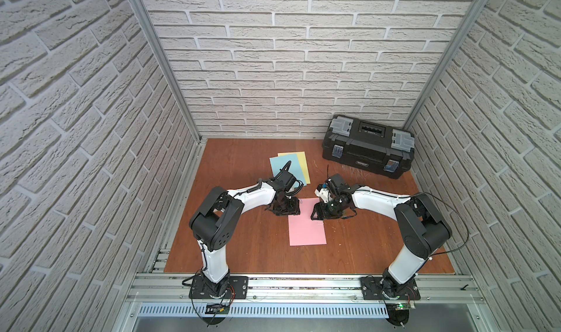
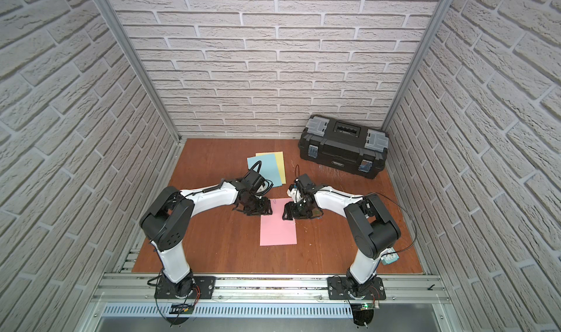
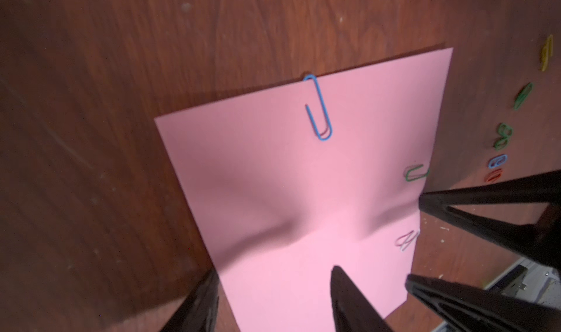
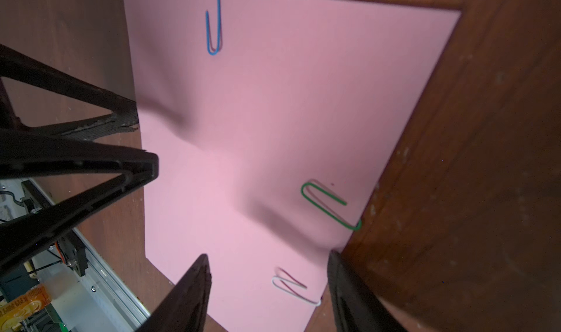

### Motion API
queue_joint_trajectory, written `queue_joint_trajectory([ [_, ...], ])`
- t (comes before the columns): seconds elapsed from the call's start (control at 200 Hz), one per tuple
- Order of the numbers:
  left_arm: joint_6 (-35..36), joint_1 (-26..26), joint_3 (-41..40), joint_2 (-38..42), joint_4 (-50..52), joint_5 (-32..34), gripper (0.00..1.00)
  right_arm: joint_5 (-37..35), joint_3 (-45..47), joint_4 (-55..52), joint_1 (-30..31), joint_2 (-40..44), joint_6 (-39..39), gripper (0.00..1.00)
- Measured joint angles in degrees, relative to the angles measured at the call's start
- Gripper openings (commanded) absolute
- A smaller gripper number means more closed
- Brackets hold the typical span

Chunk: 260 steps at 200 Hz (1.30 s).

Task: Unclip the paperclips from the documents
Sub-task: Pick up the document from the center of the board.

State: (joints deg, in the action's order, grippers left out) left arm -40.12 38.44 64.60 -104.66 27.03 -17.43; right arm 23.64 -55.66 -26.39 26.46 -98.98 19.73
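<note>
Black left claw [image 3: 274, 271]: jaws parted, gripping nothing, one finger off the sheet over the tabletop [image 3: 91, 133], the other over the pink document [image 3: 258, 163]. Right claw [image 4: 268, 254]: jaws likewise parted and empty, with a white paperclip [image 4: 296, 288] on the sheet's side edge between its fingers. The sheet lies flat between the claws. The green paperclip [image 4: 331, 206] is on the same edge, just beyond. The blue paperclip [image 4: 214, 21] is on the edge facing the back wall. Further out, loose paperclips [image 3: 502, 136] lie on the wood. The blue document [image 1: 282, 166] and yellow document [image 1: 303, 163] overlap, well apart.

the pink sheet [image 4: 273, 118] holds a blue paperclip [image 4: 214, 21], green paperclip [image 4: 329, 204] and white paperclip [image 4: 293, 288] at its edges.
</note>
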Motion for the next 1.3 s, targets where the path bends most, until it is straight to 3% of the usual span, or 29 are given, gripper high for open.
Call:
queue_joint_trajectory([
  [0.945, 0.1, 0.2, 0.0, 0.0, 0.0, -1.4, 0.57, 6.0, -1.5, 3.3, 0.5, -2.8, 0.0, 0.63],
  [1.3, 0.7, 0.2, 1.0, -0.6, 0.0, -2.2, 0.39, 8.0, -1.5, 4.7, 1.1, -3.4, 0.0, 0.64],
])
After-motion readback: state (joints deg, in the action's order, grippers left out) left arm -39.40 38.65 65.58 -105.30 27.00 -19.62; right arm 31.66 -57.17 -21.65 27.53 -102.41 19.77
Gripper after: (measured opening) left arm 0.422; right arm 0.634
